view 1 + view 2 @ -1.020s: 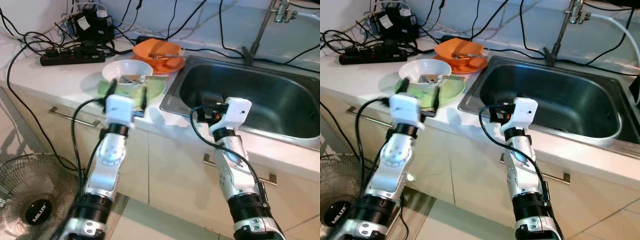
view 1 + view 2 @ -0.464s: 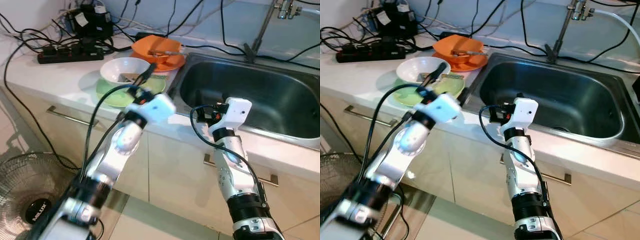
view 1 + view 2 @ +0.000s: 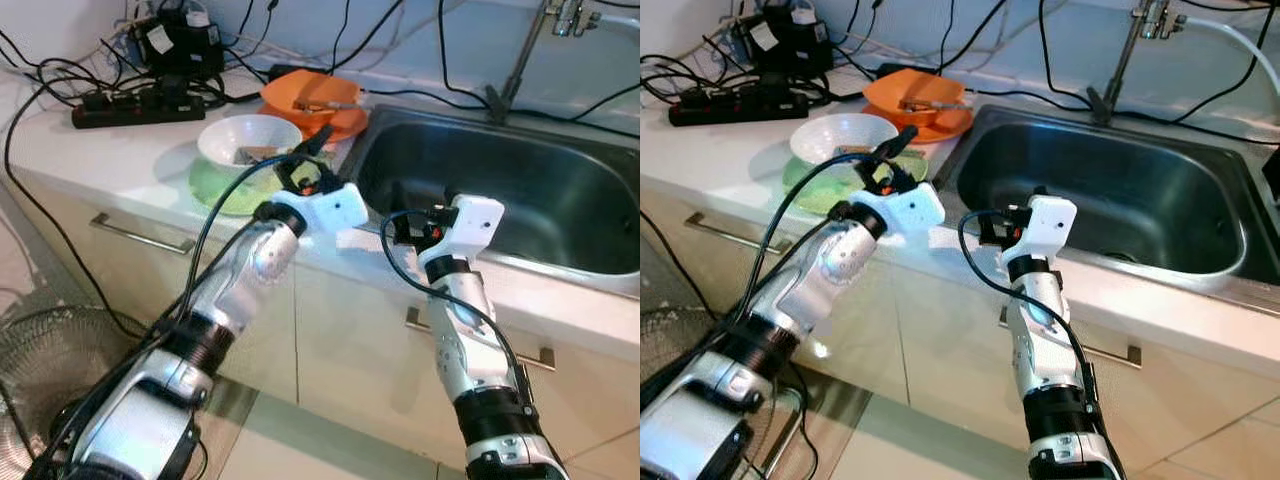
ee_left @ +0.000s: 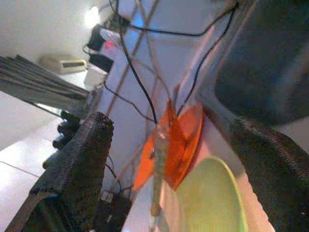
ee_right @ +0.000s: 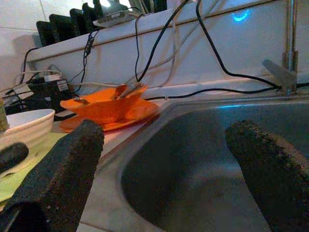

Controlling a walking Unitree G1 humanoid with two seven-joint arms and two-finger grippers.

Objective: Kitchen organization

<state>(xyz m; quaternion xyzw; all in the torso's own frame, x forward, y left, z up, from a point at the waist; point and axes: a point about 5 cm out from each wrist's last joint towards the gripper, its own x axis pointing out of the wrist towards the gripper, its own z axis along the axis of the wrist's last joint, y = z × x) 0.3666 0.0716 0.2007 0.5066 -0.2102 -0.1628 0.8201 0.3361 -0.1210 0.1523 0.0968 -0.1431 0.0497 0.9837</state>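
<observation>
Sink (image 3: 560, 200) brushed steel, orange bowl (image 3: 310, 97) glossy plastic.

Cool, fairly bright light washes the white counter (image 3: 120, 150) almost to glare, the sink (image 3: 1110, 200) basin stays shadowed, and the left wrist view is soft and smeared.

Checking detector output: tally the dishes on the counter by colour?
White: 1, bowl
Green: 1, plate
Orange: 2, bowl on plate
Total: 4
</observation>
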